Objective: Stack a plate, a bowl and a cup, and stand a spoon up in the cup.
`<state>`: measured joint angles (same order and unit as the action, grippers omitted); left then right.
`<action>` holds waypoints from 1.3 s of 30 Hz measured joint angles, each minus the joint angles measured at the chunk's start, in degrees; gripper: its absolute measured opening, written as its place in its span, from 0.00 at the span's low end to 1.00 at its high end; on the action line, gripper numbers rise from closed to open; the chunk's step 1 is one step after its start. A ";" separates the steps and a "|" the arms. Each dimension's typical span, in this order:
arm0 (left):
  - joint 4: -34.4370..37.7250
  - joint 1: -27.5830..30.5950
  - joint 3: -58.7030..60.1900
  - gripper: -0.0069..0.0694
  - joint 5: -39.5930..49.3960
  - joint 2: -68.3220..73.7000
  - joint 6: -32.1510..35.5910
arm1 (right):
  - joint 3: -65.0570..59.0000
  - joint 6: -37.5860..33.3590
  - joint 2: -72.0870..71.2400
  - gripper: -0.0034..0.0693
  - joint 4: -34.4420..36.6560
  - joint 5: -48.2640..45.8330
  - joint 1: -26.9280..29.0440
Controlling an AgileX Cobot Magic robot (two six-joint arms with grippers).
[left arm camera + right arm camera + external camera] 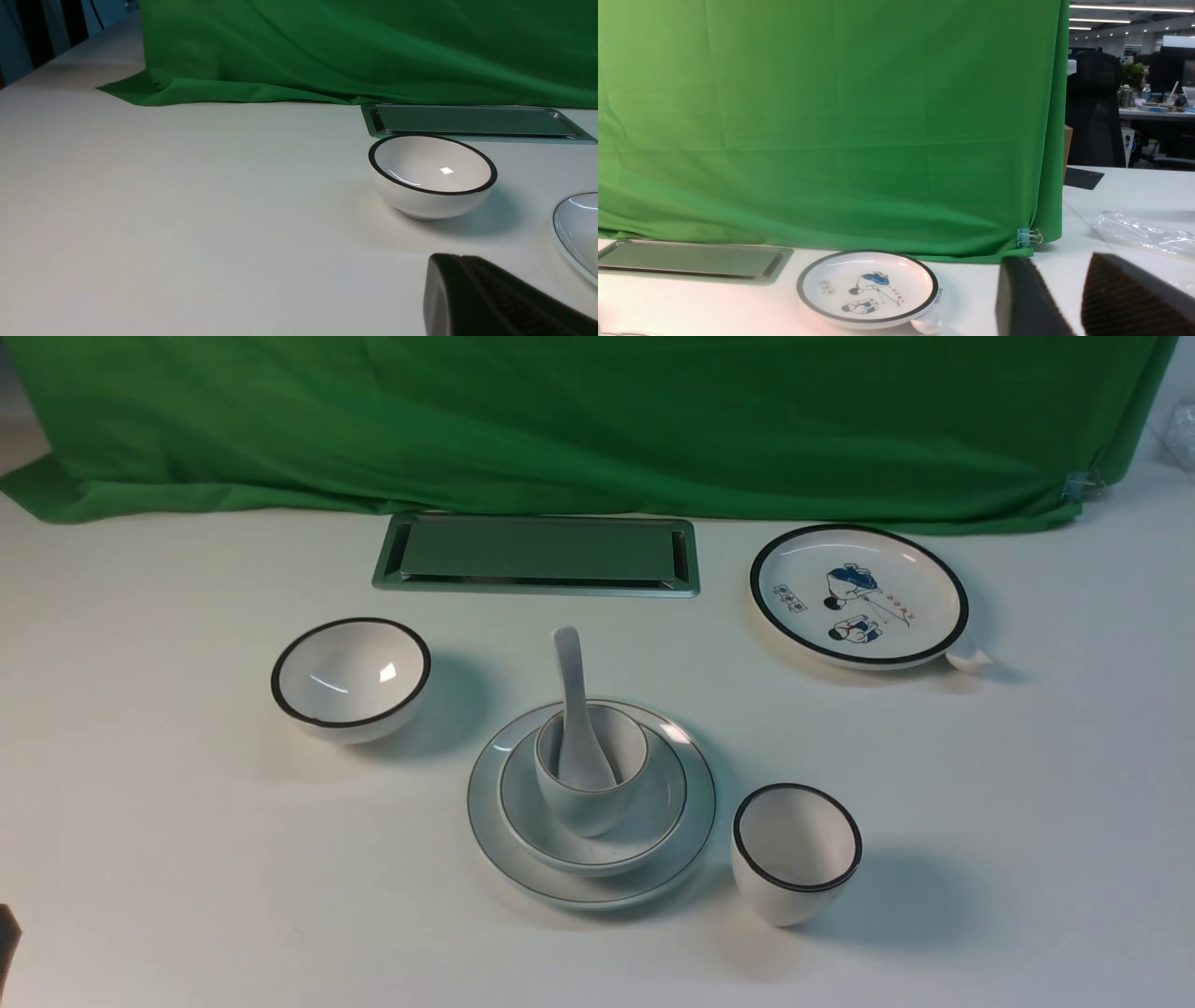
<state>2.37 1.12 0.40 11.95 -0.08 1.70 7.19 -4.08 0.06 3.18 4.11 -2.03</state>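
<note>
1. White, grey-rimmed stack mid-table, nearest: large round plate (485, 807), shallow bowl (653, 817) on it, small cup (588, 803) inside, glossy ceramic spoon (571, 695) standing in the cup.
2. Right gripper (1078, 298) jaws narrowly parted, empty.
3. Left gripper (490, 298): one pad visible, shut, empty.
4. Far right: cartoon-figured black-rimmed plate (859, 595).

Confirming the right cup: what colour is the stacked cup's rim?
Thin grey on the cup; front view.

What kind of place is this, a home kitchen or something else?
Probably a test table in an open office, not a kitchen: a green cloth backdrop hangs behind the white table, and office desks and a chair show beyond.
</note>
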 joint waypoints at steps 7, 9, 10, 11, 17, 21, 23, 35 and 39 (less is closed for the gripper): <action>0.00 0.00 0.00 0.09 0.00 0.00 0.00 | 0.00 -0.28 0.00 0.37 -0.06 -0.53 0.04; 0.00 0.00 0.00 0.09 0.00 0.00 0.00 | 0.00 -0.95 0.00 0.37 -0.11 -3.23 0.50; 0.00 0.00 0.00 0.09 0.00 0.00 0.00 | 0.00 -1.50 0.00 0.37 -0.17 -6.30 1.04; 0.00 0.00 0.00 0.09 0.00 0.00 0.00 | -0.02 -2.09 0.00 0.37 -0.16 -8.68 1.45; 0.00 0.00 0.00 0.09 0.00 0.00 0.00 | -5.34 -8.15 0.00 0.37 -0.48 -18.42 3.63; 0.00 0.00 0.00 0.09 0.04 0.00 0.00 | -7.62 -8.74 0.00 0.37 -0.59 -19.86 4.04; 0.00 0.00 0.00 0.09 0.04 0.00 0.00 | -7.62 -8.70 0.00 0.37 -0.59 -19.29 4.09; 0.00 0.00 0.00 0.09 0.04 0.00 0.00 | -7.62 -8.70 0.00 0.37 -0.59 -19.11 4.09; 0.00 0.00 0.00 0.09 0.04 0.00 0.00 | -7.62 -8.70 0.00 0.37 -0.59 -19.11 4.09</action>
<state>2.37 1.12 0.40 11.98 -0.08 1.70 -0.43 -12.78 0.06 2.59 -15.00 2.07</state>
